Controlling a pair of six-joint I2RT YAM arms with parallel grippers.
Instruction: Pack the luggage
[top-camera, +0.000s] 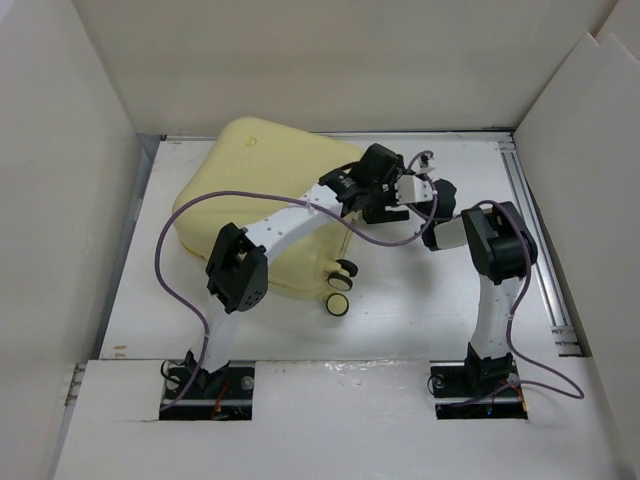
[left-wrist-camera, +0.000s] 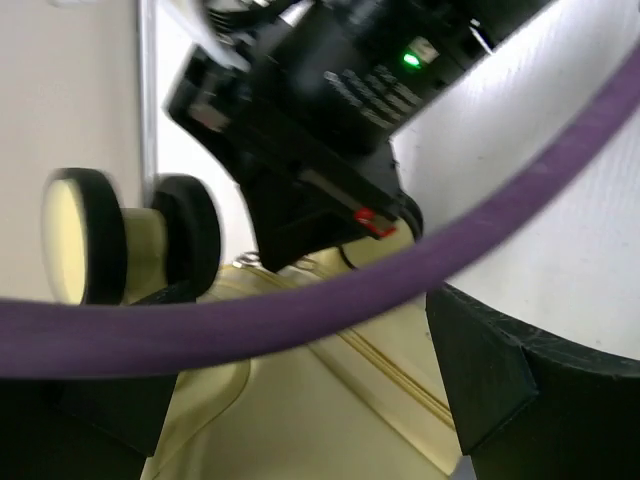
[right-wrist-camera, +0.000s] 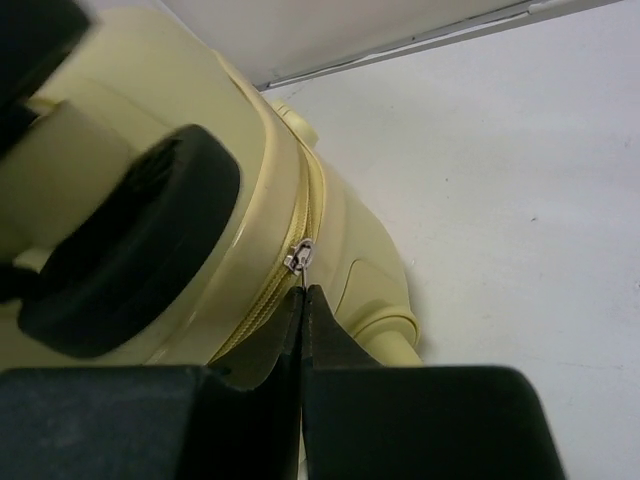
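The pale-yellow luggage (top-camera: 255, 175) lies closed on the table, its wheels (top-camera: 340, 290) toward the near right corner. My right gripper (right-wrist-camera: 303, 292) is shut on the small metal zipper pull (right-wrist-camera: 299, 256) on the luggage's yellow zip seam. In the top view it (top-camera: 393, 203) sits at the luggage's right edge. My left gripper (left-wrist-camera: 300, 400) is open. Its two black fingers (left-wrist-camera: 480, 380) stand wide apart over the yellow shell (left-wrist-camera: 300, 420), close to the zip line. In the top view it (top-camera: 372, 205) reaches across the luggage, right beside the right gripper.
A purple cable (left-wrist-camera: 350, 290) crosses the left wrist view in front of the fingers. The two cream-and-black wheels (left-wrist-camera: 85, 235) show at its left. White walls (top-camera: 90, 200) enclose the table on three sides. A metal rail (top-camera: 535, 230) runs along the right.
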